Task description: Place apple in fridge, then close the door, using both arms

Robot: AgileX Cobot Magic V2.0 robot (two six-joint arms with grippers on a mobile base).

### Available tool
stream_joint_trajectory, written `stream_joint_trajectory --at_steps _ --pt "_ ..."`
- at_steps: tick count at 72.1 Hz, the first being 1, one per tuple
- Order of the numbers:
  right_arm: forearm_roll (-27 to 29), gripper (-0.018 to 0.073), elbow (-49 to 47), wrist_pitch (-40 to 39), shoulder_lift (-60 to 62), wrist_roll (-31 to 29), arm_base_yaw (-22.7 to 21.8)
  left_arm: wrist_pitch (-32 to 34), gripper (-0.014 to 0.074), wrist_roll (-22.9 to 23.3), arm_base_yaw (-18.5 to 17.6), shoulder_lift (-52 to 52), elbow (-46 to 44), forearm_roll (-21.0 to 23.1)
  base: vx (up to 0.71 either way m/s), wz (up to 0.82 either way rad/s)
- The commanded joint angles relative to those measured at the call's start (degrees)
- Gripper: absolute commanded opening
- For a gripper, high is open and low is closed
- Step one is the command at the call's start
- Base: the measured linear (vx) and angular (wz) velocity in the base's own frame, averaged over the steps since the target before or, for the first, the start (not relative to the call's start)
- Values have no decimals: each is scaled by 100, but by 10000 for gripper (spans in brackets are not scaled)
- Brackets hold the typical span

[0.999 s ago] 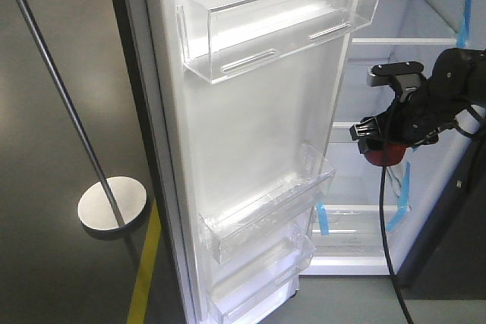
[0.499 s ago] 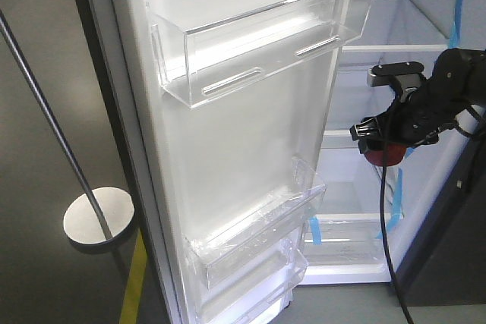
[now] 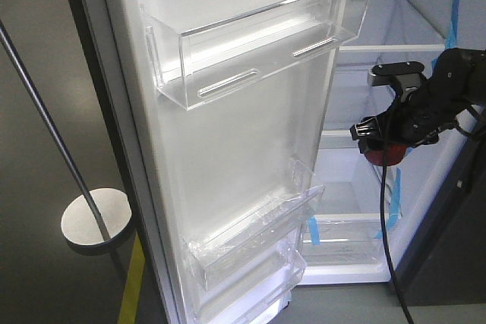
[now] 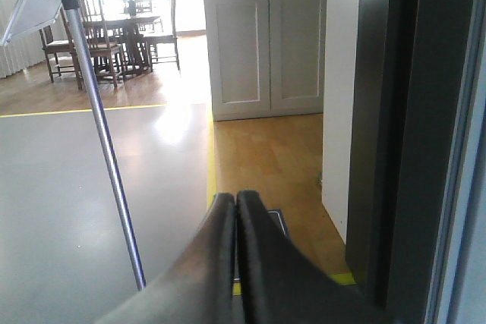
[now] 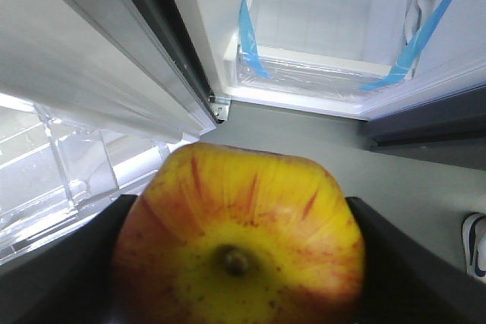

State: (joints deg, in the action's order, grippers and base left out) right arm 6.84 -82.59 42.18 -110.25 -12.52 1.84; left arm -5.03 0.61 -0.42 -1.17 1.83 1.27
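The door [image 3: 243, 149] is swung open, and only its white inner face is seen through the clear upper bin [image 3: 258, 43] and lower bin [image 3: 254, 225]. White shelves edged with blue tape [image 3: 313, 229] are shown inside the fridge [image 3: 357, 187]. A grey floor [image 3: 45, 134] with a yellow line [image 3: 135, 278] is crossed by a metal stand [image 3: 95, 220]; a dining table and chairs [image 4: 114, 32] are visible beyond. The apple [image 3: 383, 157] is held in front of the open fridge, clamped between the right gripper's [image 3: 377, 143] fingers [image 5: 414, 263]. The left gripper's [image 4: 235, 196] fingers are pressed together on nothing.
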Motion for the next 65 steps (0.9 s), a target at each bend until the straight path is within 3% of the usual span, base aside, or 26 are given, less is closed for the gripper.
stream_joint_trajectory --at_steps 1,52,65 --pt "-6 174 -150 -216 299 -49 -4 471 -6 9 -33 -37 -7 41 0 0" --pt "-11 174 -155 -286 305 -77 -4 471 -6 9 -33 -37 -7 41 0 0" --pt "-10 174 -412 366 729 -142 -4 471 -6 9 -33 -37 -7 41 0 0"
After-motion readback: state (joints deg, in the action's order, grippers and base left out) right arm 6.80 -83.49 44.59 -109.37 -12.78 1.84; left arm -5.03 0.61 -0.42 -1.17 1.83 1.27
